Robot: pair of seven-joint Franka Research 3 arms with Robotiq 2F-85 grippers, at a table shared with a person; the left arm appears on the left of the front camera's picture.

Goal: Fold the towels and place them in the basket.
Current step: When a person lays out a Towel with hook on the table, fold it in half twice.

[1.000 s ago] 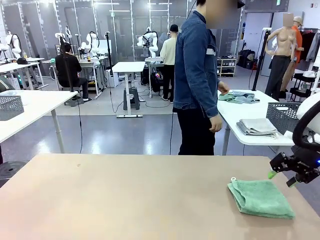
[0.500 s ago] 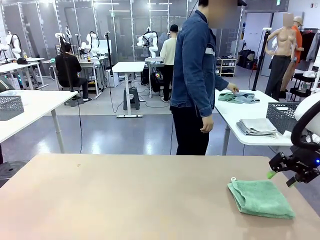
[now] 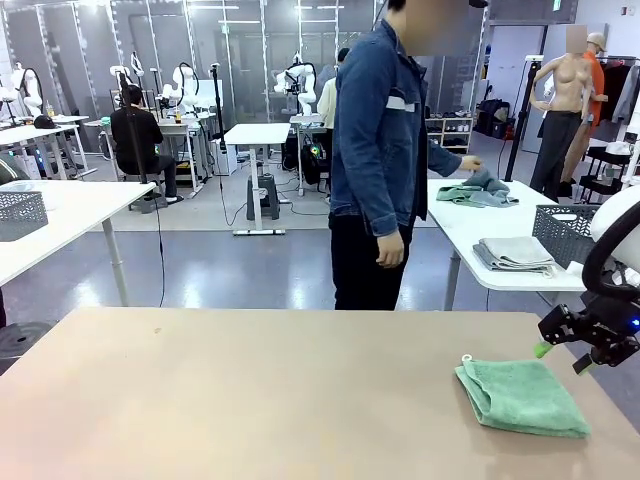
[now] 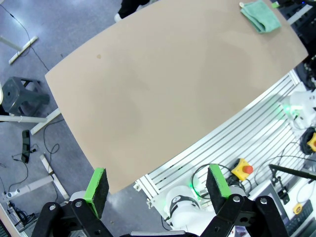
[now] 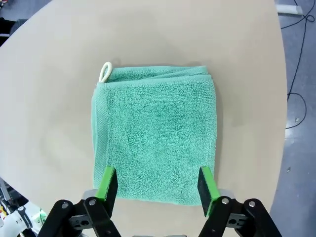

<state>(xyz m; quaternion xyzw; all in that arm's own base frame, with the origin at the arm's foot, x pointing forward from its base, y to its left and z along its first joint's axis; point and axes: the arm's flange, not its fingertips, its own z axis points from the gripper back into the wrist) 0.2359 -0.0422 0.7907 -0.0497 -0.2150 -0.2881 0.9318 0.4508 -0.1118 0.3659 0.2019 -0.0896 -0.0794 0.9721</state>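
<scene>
The person's hand (image 3: 470,164) now reaches a second towel (image 3: 482,193) at two o'clock, likely next to be folded. The left end effector (image 4: 157,185) and right end effector (image 3: 562,358) stay spread, the right one over the folded mint towel (image 3: 522,397).

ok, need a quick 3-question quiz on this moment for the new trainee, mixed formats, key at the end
1. True or false: the mint green towel lies folded on the table.
2. The right gripper is: A) clamped on the towel, B) open, above the towel's edge, C) shut, resting on the bare tabletop.
3. Fill in: the towel's loop sits at one ___ of it.

Key: 1 true; 2 B; 3 corner.
</scene>
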